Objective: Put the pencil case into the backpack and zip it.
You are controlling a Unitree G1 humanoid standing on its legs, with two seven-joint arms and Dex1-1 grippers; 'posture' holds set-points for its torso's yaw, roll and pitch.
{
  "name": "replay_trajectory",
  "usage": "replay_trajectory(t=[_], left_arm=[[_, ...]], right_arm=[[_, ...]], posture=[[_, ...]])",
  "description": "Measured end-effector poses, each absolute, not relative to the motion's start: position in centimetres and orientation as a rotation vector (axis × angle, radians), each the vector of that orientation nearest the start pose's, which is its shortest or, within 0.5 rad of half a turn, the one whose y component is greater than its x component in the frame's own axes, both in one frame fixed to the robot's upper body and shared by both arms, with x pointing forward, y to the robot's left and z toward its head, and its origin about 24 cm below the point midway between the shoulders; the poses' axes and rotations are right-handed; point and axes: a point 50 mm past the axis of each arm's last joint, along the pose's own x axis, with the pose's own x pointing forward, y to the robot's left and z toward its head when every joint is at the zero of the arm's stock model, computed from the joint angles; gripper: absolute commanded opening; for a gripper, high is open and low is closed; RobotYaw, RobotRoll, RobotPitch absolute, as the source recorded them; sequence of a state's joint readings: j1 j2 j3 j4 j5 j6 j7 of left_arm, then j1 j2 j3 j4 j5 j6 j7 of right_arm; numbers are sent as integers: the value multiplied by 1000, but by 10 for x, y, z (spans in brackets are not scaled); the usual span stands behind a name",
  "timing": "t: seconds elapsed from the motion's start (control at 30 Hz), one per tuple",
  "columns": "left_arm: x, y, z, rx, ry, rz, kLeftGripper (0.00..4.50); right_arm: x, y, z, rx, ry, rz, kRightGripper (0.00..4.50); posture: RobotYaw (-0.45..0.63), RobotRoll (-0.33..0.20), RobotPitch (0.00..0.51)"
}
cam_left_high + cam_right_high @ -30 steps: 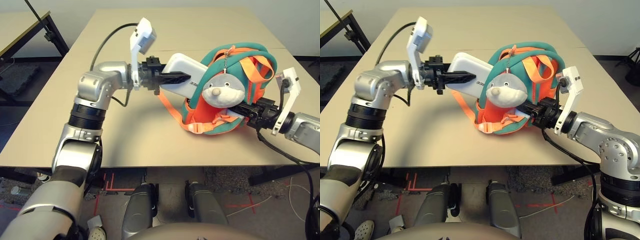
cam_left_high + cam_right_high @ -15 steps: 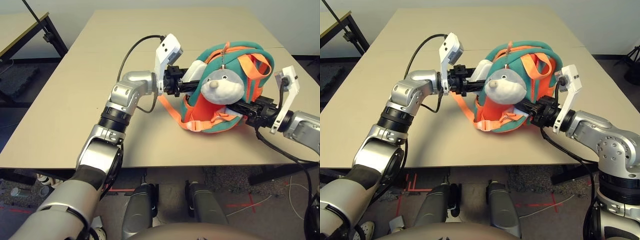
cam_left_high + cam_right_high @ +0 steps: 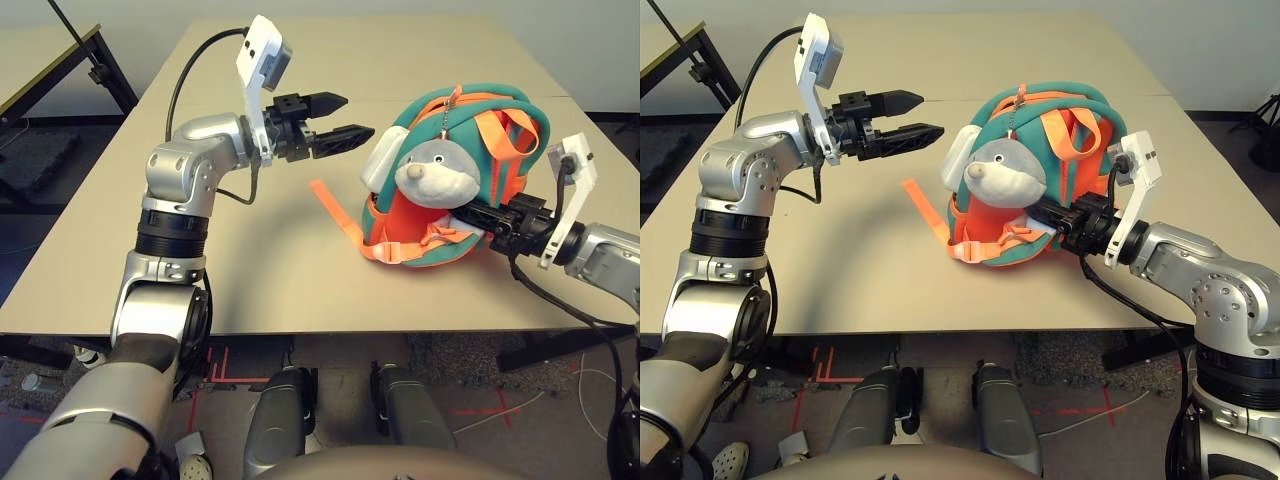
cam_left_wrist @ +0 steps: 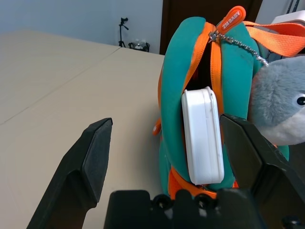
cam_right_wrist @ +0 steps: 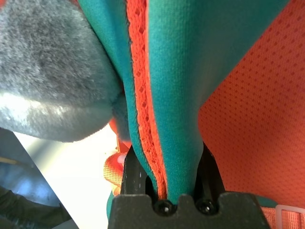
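The orange and teal backpack (image 3: 512, 150) lies on the table with a grey plush animal (image 3: 438, 176) on its front. The white pencil case (image 3: 380, 158) stands partly inside the backpack's open zipper slot, one rounded end sticking out, as the left wrist view also shows it (image 4: 202, 136). My left gripper (image 3: 352, 114) hovers open above the table, a short way left of the case and touching nothing. My right gripper (image 3: 483, 216) is shut on the backpack's teal edge (image 5: 176, 95), just below the plush.
A loose orange strap (image 3: 335, 206) trails from the backpack across the table toward the left. The table's front edge (image 3: 300, 332) runs close below the backpack. A second, dark-framed table (image 3: 60, 60) stands off to the far left.
My left gripper pushed the pencil case into the backpack's opening, let it go, opened wide and drew back up and to the left. The right gripper kept its hold.
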State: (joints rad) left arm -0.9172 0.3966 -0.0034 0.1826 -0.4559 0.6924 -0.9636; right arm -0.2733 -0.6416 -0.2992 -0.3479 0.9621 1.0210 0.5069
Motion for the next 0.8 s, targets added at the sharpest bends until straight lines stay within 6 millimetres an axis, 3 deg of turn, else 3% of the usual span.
replay_trajectory(t=[0.8], left_arm=[[336, 116, 235, -8, 1, -1196, 4500]], right_arm=[[254, -208, 170, 235, 266, 768, 239]], posture=[[-189, 0, 110]])
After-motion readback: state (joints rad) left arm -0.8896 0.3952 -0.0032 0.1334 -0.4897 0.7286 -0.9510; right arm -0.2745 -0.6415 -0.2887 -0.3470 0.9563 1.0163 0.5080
